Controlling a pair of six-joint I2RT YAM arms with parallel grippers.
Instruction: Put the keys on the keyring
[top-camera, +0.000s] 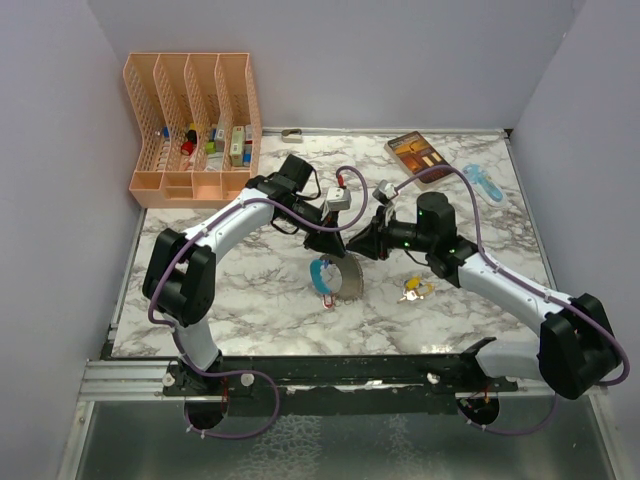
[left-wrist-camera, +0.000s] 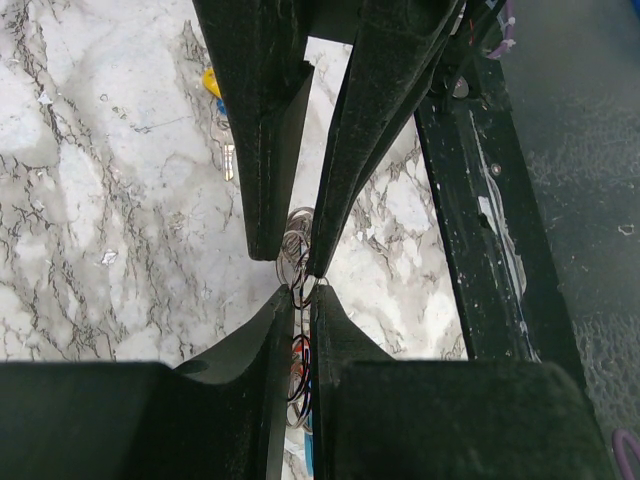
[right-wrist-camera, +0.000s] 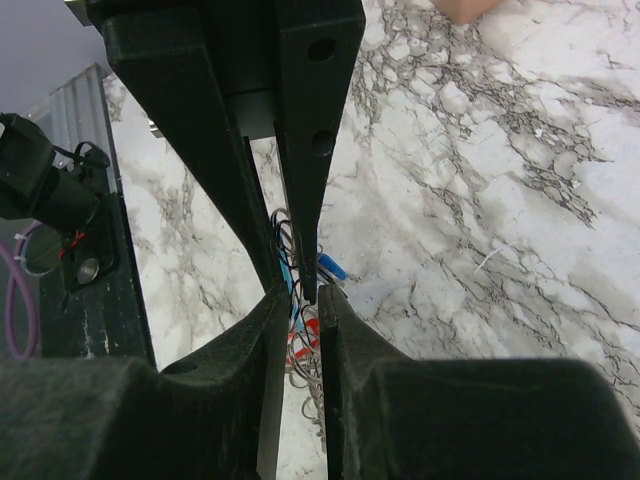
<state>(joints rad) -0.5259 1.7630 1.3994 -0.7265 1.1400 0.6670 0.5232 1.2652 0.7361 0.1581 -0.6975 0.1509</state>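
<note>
- being gripped by the left gripper right now, with the right one still closing around it: the keyring (top-camera: 328, 274), near the middle of the marble table (top-camera: 250, 300), just in front of the two meeting gripper tips.
- the left gripper (top-camera: 325, 238) is being angled in from the left and the right gripper (top-camera: 362, 243) from the right, tips being held almost nose to nose above the bunch.
- in the left wrist view, the left jaws are being pressed together on the thin wire loops of the ring, with only a sliver of gap being left between them.
- in that same view the right jaws are being seen coming down from the top, and their tips are being closed around the same loops.
- in the right wrist view, the right jaws are being closed around the wire, with a bit of red and blue being glimpsed in the narrow slot between them.
- from above, the light-blue curved piece (top-camera: 322, 270), the small red tag (top-camera: 331, 297) and the fanned grey metal pieces (top-camera: 348, 281) are being shown below the grippers; whether the bunch is being rested on the marble or lifted off it cannot be told.
- loose keys (top-camera: 413, 290) with a yellow head are being left lying on the table to the right, apart from the ring, just beside the right forearm.
- at the back, a peach organiser (top-camera: 195, 120) is being stood in the left corner, with a brown book (top-camera: 418, 152) and a pale-blue item (top-camera: 486, 184) being laid towards the right.
</note>
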